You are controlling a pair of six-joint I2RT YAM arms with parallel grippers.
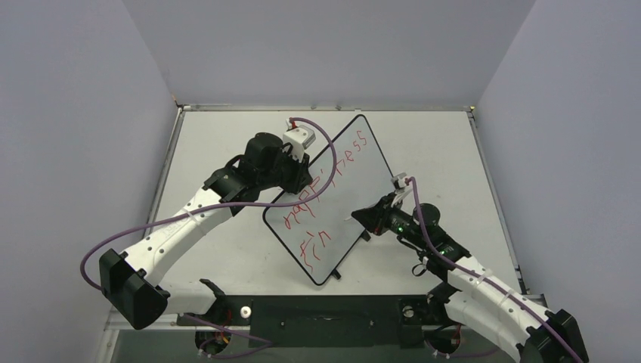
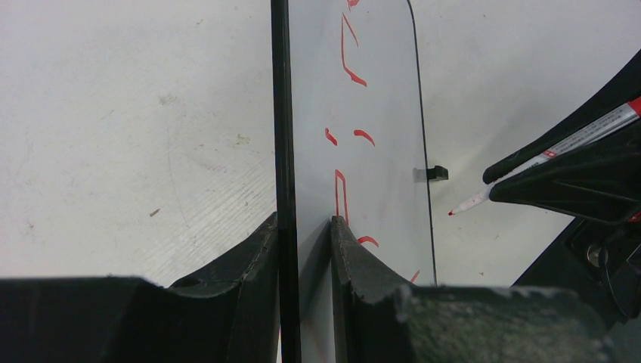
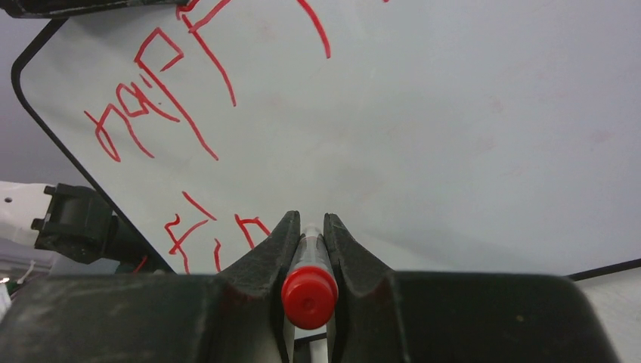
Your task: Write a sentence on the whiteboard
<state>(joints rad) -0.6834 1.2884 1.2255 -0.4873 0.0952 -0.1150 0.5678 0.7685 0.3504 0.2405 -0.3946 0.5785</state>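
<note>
Near whiteboard (image 3: 453,151), right gripper (image 3: 308,224) pinches marker (image 3: 308,293).

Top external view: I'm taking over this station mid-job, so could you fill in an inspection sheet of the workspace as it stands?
Surface: matte white table, faint scuffs in the left wrist view.
Job's things: whiteboard held by one edge, tilted; black clip on its rim; red sentence in two rough lines, the second short; red-capped marker.
Clutter: nothing seen.
End effectors: left end effector clamps the whiteboard's rim; right end effector is shut on the marker, tip aimed at the board, contact unclear.
Cables: purple cables loop along both arms.
Surroundings: plain grey walls on three sides.
</note>
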